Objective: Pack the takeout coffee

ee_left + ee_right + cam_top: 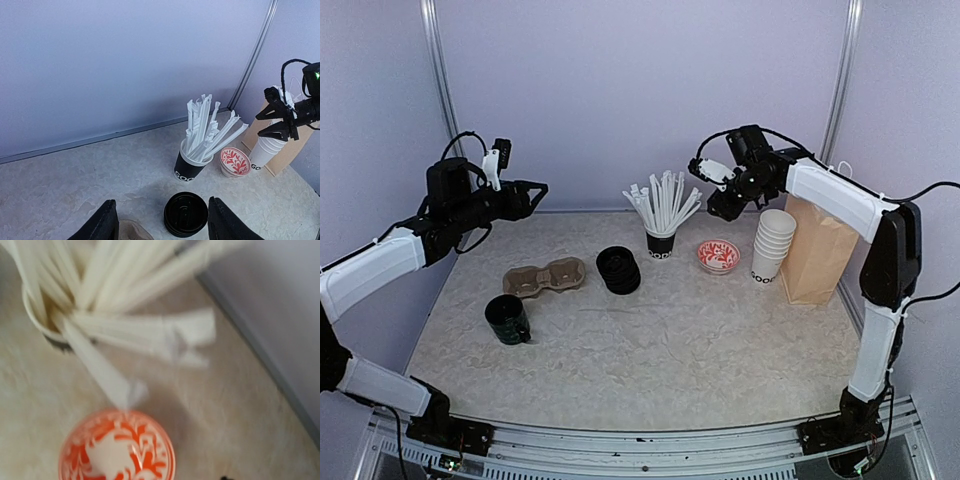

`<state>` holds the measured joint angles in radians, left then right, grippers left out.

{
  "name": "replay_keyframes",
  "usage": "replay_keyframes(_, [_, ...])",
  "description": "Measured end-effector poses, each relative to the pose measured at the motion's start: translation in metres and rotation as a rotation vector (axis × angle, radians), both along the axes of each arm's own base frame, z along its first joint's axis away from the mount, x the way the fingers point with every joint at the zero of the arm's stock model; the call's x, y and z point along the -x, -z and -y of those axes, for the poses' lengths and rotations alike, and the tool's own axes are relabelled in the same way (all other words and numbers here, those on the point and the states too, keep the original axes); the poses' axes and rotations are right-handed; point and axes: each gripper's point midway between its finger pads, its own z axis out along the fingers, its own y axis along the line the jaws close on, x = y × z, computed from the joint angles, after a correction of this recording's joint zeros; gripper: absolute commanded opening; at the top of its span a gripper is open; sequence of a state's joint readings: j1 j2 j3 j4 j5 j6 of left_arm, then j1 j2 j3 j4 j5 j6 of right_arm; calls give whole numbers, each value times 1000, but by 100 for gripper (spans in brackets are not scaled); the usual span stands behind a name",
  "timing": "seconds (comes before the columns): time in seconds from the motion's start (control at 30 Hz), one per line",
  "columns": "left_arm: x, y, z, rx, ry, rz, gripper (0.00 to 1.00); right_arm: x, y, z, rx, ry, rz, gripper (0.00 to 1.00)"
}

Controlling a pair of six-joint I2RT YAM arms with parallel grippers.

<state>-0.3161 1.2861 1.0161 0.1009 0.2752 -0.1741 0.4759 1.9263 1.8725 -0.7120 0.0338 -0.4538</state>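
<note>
Two grippers, both aloft, both empty. L gripper (534, 196): upper left of top view, jaws spread, nothing between them; its wrist view looks down on the lids (185, 214) at bottom ctr. R gripper (258, 128): right edge of left wrist view, jaws parted, nothing held, hanging near the top of the cups (772, 245); its own view is blurred and shows only the bowl (117, 447) and straws (115, 300) below. Task item: cups are a white stack w/ black lettering at the base, right of ctr in top view, just beside the bag (817, 255). Lids are a black stack, ctr of top view. No single cup stands apart w/ a lid on, so the coffee is not yet made up. Other stock: carrier (545, 277), left of lids; mug (507, 320), lower left. Step in hand, prob.: R gripper to take one cup off the stack. To do it well: come in from the bowl side, pinch the top cup's wall just under the rim, lift straight up so the rest stay put. Risks: two cups coming away together, stack tipping into the bag, a jaw brushing the straws.
</note>
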Motion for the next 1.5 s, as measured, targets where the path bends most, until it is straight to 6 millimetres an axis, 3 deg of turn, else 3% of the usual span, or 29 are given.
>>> replay_keyframes(0.17, [3, 0, 6, 0, 23, 2, 60, 2, 11, 19, 52, 53, -41, 48])
replay_keyframes(0.37, [3, 0, 7, -3, 25, 4, 60, 15, 19, 53, 84, 128, -78, 65])
replay_keyframes(0.5, [3, 1, 9, -7, 30, 3, 60, 26, 12, 80, 89, 184, -78, 65])
replay_keyframes(0.73, [3, 4, 11, -19, 35, 2, 61, 33, -5, 108, 56, 243, -70, 49])
replay_keyframes(0.87, [3, 4, 12, -20, 36, 3, 60, 37, 2, 114, 39, 251, -115, 40])
replay_keyframes(1.23, [6, 5, 19, -34, 49, 12, 61, 40, 29, 121, 6, 269, -229, 29])
replay_keyframes(1.5, [6, 5, 19, -43, 49, 18, 61, 42, 33, 121, 5, 271, -249, 12])
